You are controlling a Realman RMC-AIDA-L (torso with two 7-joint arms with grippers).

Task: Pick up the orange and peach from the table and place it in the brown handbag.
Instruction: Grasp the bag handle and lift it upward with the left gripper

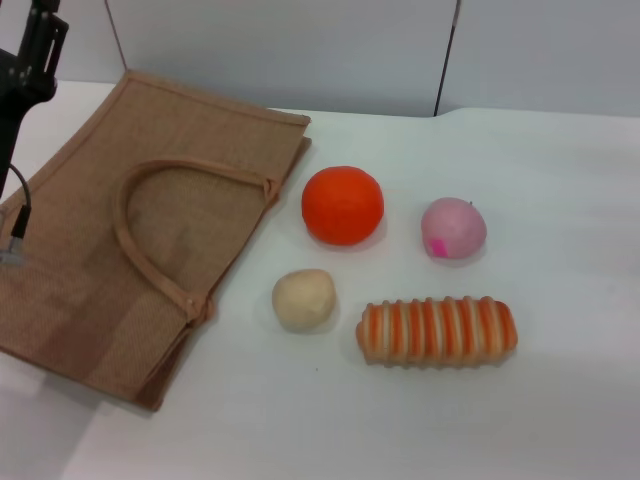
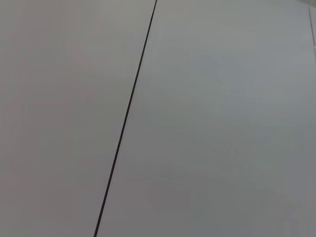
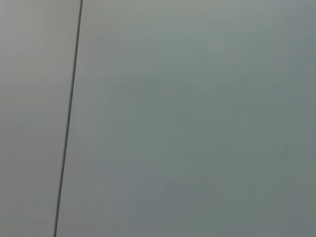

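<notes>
The orange [image 1: 342, 205] sits on the white table, just right of the brown handbag [image 1: 90, 270]. The handbag lies flat on the left with its looped handles [image 1: 150, 235] on top. The peach [image 1: 453, 229], pale pink with a magenta spot, lies to the right of the orange. My left arm [image 1: 28, 60] shows as a black structure raised at the far left edge, above the handbag's far corner and well away from the fruits. My right gripper is out of view. Both wrist views show only a grey wall.
A small beige ball [image 1: 304, 299] lies in front of the orange. An orange-and-cream striped loaf [image 1: 438, 330] lies in front of the peach. The white table [image 1: 560, 180] ends at grey wall panels [image 1: 300, 50] behind.
</notes>
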